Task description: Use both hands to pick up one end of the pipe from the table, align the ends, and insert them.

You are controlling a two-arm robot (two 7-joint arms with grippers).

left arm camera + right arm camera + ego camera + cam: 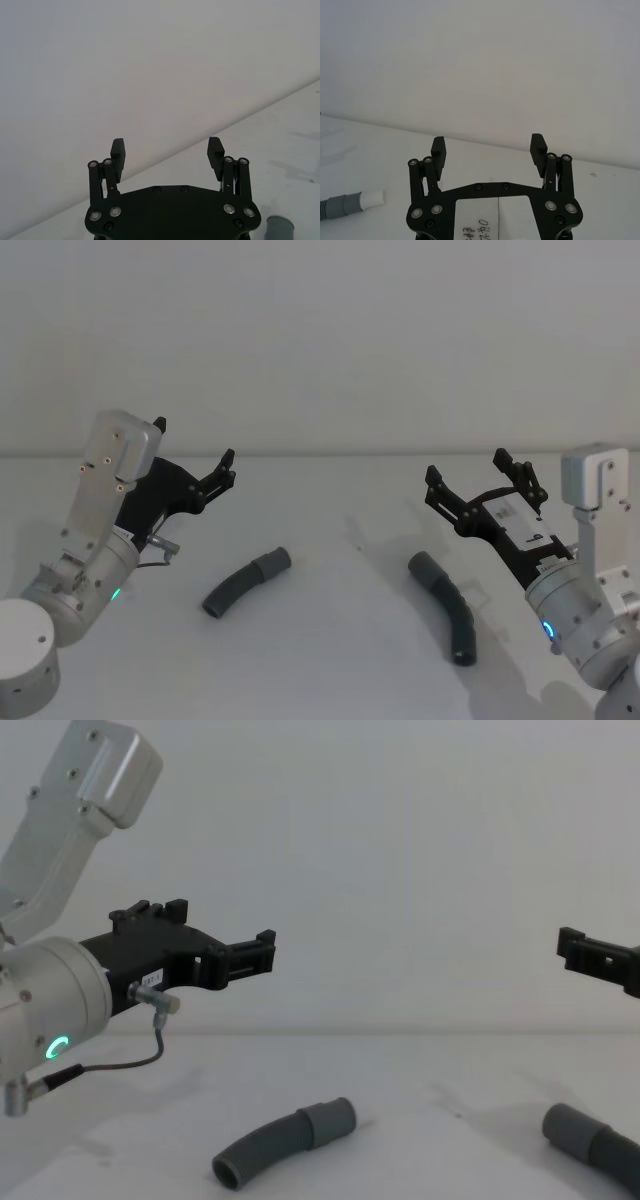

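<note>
Two dark grey ribbed pieces of the pipe lie apart on the white table [330,660]. The left piece [245,582] [280,1145] has a wide grey cuff [273,562] [280,228]. The right piece [447,605] [590,1138] curves toward me. In the right wrist view, a grey cuff [345,206] ends in a pale whitish tip [371,198]. My left gripper [196,445] [167,147] [222,926] hovers open above the table, behind and left of the left piece. Above the right piece, my right gripper [468,468] [489,145] [590,955] is open too. Neither holds anything.
A plain pale wall [320,340] rises behind the table's far edge. A thin cable [150,1050] loops off the left wrist.
</note>
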